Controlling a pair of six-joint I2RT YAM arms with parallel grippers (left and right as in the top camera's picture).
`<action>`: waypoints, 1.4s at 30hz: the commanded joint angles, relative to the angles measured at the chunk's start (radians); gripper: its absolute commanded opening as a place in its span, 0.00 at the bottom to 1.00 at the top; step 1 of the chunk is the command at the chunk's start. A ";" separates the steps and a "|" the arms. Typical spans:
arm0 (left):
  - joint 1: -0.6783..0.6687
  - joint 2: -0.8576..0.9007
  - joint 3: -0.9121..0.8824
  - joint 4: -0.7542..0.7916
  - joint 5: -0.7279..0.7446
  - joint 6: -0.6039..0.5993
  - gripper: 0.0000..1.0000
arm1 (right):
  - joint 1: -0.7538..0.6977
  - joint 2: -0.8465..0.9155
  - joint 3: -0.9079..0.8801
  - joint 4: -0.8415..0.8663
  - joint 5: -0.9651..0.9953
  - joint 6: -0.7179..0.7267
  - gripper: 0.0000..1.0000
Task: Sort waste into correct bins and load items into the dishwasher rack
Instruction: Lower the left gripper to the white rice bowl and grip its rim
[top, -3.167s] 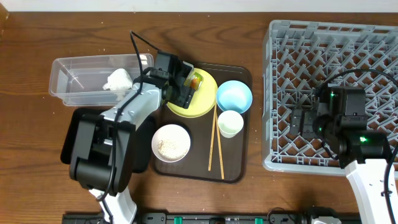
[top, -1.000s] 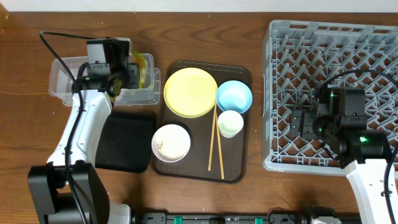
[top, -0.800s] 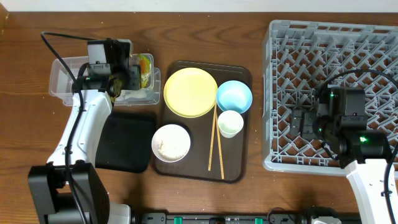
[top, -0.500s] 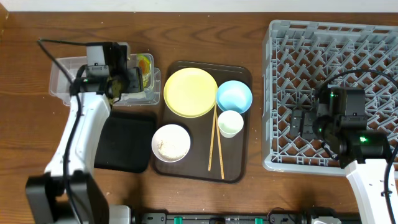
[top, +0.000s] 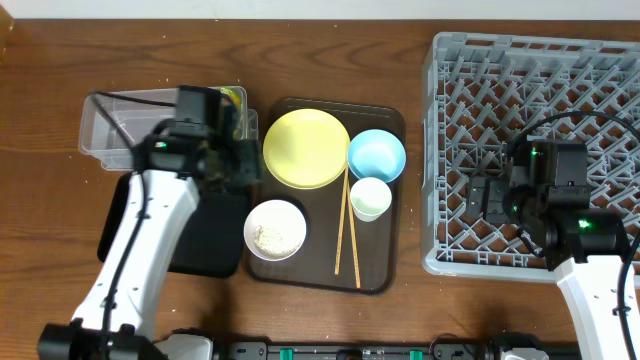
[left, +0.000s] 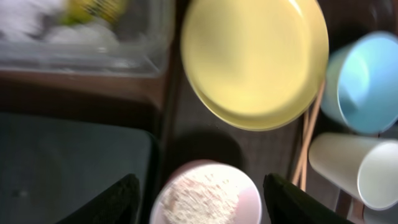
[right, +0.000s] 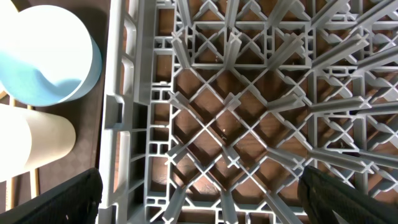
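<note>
Left claw (left: 200, 182) is partly open with nothing held, hung over the white-pinkish bowl (left: 205, 194), likely because rice scraps (left: 196, 199) are to be dealt with next. Wrapper (left: 93, 7) and napkin (left: 25, 15) are seen inside the clear tub (top: 110, 125). Black tray (top: 218, 235) looks bare where visible. Yellow plate (top: 305, 148), blue bowl (top: 377, 155), cup (top: 370, 198) and chopsticks (top: 342, 235) are laid on the brown serving tray (top: 385, 250) on the desk (top: 60, 50); none are racked. Right claw (right: 202, 186) is held wide and empty over the dishwasher rack (right: 127, 93), presumably parked for loading.
</note>
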 joint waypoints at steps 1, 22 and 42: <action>-0.074 0.038 0.008 -0.010 0.000 -0.042 0.66 | 0.009 -0.011 0.020 0.000 -0.005 -0.005 0.99; -0.354 0.364 0.008 -0.056 -0.003 -0.191 0.27 | 0.009 -0.011 0.020 -0.005 -0.005 -0.005 0.99; -0.385 0.364 -0.019 -0.043 -0.018 -0.191 0.19 | 0.009 -0.011 0.020 -0.005 -0.005 -0.005 0.99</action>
